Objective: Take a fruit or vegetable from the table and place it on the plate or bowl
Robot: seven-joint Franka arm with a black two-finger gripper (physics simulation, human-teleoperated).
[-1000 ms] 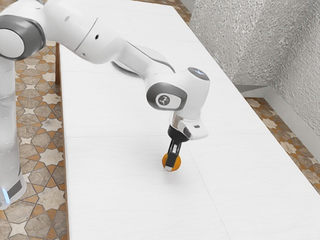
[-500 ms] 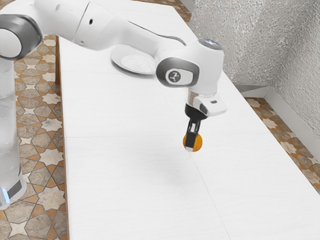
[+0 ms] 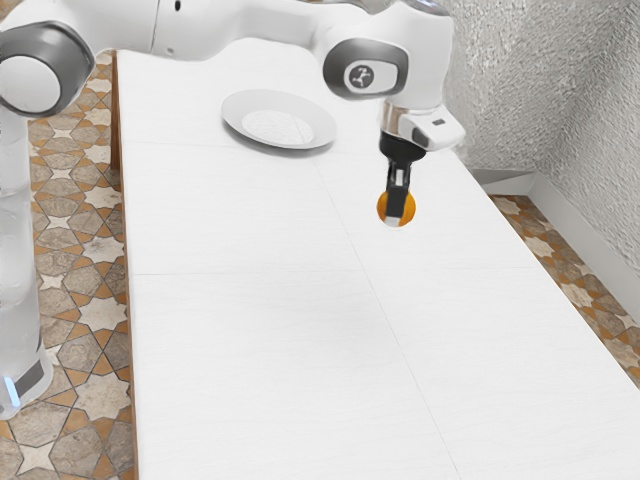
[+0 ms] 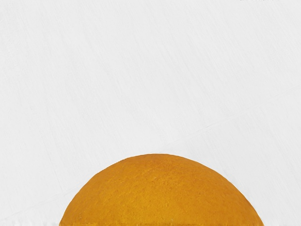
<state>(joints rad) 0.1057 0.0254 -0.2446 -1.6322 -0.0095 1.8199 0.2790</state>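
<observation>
Your black two-finger claw pinches the round orange fruit above the white tabletop, to the exterior view's right of the round white plate.

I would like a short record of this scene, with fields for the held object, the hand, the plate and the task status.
held object: orange, lifted clear of the table
hand state: hand shut on the orange, pointing down
plate: white plate, empty, toward the exterior view's left of the orange
task status: orange not yet on the plate
</observation>
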